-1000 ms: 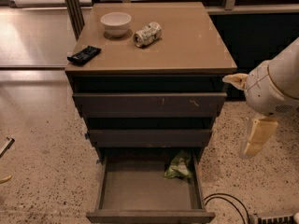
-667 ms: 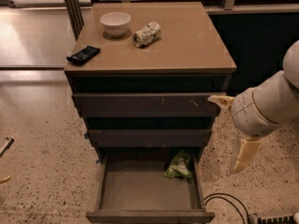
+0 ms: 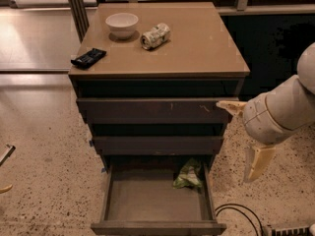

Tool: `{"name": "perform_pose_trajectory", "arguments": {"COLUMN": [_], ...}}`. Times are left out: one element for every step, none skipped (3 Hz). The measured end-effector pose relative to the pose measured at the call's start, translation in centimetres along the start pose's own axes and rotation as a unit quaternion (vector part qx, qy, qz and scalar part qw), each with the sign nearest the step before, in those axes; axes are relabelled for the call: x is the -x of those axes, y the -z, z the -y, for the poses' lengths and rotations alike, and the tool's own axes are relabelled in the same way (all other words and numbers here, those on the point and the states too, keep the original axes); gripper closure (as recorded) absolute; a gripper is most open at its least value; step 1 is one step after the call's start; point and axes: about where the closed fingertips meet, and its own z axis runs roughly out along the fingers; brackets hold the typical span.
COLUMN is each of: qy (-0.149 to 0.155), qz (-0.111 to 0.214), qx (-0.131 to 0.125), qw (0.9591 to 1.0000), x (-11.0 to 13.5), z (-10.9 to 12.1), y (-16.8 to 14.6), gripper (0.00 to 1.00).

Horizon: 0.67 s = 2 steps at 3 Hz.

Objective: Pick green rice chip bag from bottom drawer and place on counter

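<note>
The green rice chip bag [image 3: 188, 175] lies crumpled in the back right corner of the open bottom drawer [image 3: 157, 227]. The two drawers above it are shut. The tan counter [image 3: 197, 43] tops the cabinet. My gripper [image 3: 242, 134] hangs to the right of the cabinet, level with the middle drawers, above and to the right of the bag. Its cream fingers [image 3: 256, 163] are spread apart and hold nothing.
On the counter stand a white bowl [image 3: 122, 23], a crushed whitish can [image 3: 155, 35] and a flat black packet [image 3: 88, 57] near the left edge. A black cable [image 3: 236, 213] loops on the speckled floor right of the drawer.
My arm and gripper have moved left and slightly down, closer to the cabinet's right side. The bag and drawer have not moved.
</note>
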Motion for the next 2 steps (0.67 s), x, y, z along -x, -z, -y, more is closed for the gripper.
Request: {"name": "perform_pose_trajectory", "arguments": {"qy": [0.029,0.064], "qz": [-0.018,-0.045], "qx": [0.009,0.037], "qw": [0.9994,0.9962], "x": [0.1,-0.4], "z": [-0.7,-1.9], "y": [-2.5,-9.4], "gripper": [0.0,0.0]}}
